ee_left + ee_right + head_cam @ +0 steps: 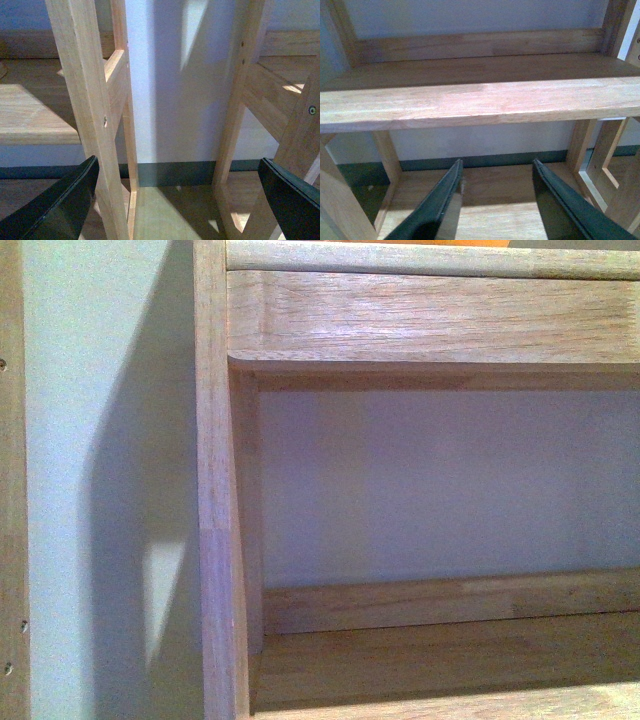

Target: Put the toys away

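Three close views of wooden shelving against a pale wall

The front view faces a shelf (440, 655) and upright post (215, 540) close up; the left wrist view looks low between two uprights (90, 115) toward the wall; the right wrist view faces a shelf board (480, 102) from just above.

**Clearance at the shelving: open bays, narrow gap between units**

Front view: the shelf unit (430, 320) fills most of the frame. Its upright (215, 540) bounds the bay on the left; a low back rail (450, 602) crosses the rear of the bay above the board (440, 660). The bay above that rail is open to the wall (440, 480).

Left wrist view: the left gripper (177, 200), jaws wide apart, faces a gap between two uprights (85, 100), bare wall behind, floor (175, 210) free.

Right wrist view: the right gripper (497, 200), jaws parted, sits below a shelf board (480, 102). That board's front edge bars upward passage; the lower bay ahead is open.
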### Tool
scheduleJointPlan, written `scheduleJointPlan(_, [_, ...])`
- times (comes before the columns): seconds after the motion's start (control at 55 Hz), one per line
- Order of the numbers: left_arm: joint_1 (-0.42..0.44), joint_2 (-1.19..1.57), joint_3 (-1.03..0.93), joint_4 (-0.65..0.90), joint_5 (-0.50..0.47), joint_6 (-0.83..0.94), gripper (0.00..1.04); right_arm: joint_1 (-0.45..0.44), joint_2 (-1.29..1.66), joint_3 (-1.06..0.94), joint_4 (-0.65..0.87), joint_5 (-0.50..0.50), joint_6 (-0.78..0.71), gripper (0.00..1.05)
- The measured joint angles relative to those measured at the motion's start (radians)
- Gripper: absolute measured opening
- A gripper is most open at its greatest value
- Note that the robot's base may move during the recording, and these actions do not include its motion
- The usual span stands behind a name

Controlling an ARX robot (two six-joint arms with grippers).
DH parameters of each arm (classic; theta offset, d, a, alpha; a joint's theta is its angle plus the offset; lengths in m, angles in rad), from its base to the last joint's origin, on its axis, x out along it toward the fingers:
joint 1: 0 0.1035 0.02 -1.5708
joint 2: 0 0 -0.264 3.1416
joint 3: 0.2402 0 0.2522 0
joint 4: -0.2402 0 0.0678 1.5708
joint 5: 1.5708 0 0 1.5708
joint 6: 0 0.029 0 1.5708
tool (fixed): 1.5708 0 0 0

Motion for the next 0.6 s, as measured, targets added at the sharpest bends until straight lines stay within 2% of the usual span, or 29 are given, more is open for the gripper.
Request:
scheduleJointPlan(0.182, [0.000, 0.000, 0.000, 0.000, 0.000, 0.000, 0.98, 0.000, -0.016, -0.014, 0.005, 0.000, -0.012, 0.03])
scheduleJointPlan(0.6, [0.000, 0.000, 0.000, 0.000, 0.000, 0.000, 0.98, -0.001, -0.064, -0.061, 0.010, -0.002, -0.014, 0.03])
